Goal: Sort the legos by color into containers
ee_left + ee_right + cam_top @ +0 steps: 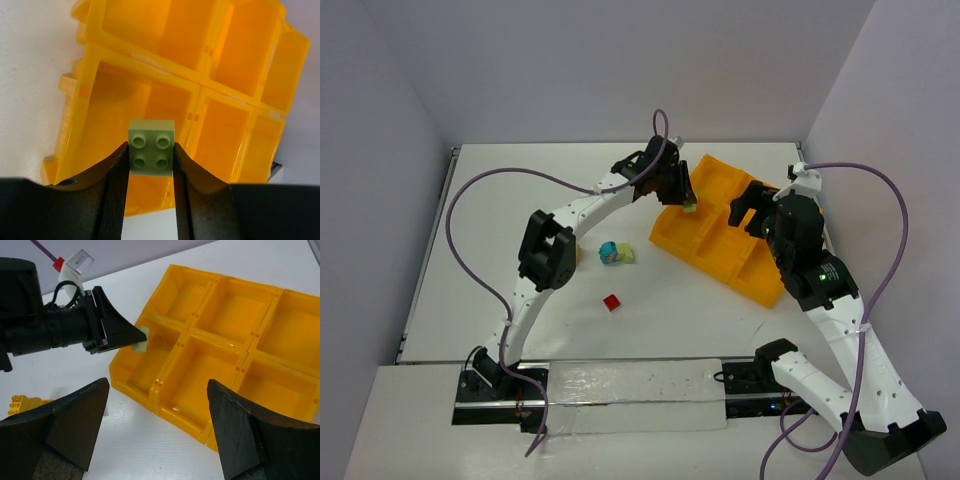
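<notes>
Hanging over a corner box of the orange-yellow plastic tray (710,255), whose six boxes show bare floors, the left claw (686,203) pinches one light green square brick (151,147) tight. The right claw (157,384) gapes wide above the tray, holding nothing. On the white table (670,330) lie one red brick (611,302), one teal-blue brick (608,249) touching one green brick (625,256), and one yellow brick (20,402).

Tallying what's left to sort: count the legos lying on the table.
4: teal and light green touching at centre, red alone toward the near edge, yellow partly behind the left arm. Others may be hidden.
</notes>
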Available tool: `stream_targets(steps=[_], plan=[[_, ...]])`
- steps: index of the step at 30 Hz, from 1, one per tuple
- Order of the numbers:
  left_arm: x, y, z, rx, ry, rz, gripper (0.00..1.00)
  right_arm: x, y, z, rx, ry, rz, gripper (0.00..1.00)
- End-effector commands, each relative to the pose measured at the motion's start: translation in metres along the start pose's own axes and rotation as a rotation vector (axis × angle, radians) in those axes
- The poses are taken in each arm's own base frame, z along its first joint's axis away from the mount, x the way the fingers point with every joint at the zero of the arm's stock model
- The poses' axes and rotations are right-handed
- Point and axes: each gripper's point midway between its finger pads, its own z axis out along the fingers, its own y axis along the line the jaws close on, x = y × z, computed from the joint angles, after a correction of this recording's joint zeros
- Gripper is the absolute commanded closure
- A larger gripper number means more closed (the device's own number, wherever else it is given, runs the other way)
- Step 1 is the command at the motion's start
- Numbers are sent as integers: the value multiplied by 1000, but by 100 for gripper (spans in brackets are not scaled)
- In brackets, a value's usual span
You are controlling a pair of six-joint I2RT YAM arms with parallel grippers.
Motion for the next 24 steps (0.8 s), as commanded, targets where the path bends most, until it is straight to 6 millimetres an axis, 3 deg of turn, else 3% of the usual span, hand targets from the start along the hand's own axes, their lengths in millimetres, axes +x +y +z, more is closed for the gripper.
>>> stream_targets(steps=[1,5,7,10,14,19,22,24], plan=[[-10,-19,4,75,-32,-3,75,-2,2,0,-13,-11,21,13],[-9,-18,4,68,-30,-1,29,3,5,3,-24,6,19,13],[-11,-22,-1,73,-37,6,18,4,6,4,-30,12,20,13],[-13,-25,-7,75,-45,14,14,6,7,4,-36,17,20,13],[-23,-36,-33,77,-78,32,18,10,11,5,-57,39,9,13],[-36,-48,-98,43,-173,77,21,18,21,5,-114,82,-12,13],[-44,-34,-143,-42,-257,79,21,25,35,5,-169,110,-33,13],[-41,-10,-163,-123,-279,63,21,34,49,5,-209,141,-54,13]])
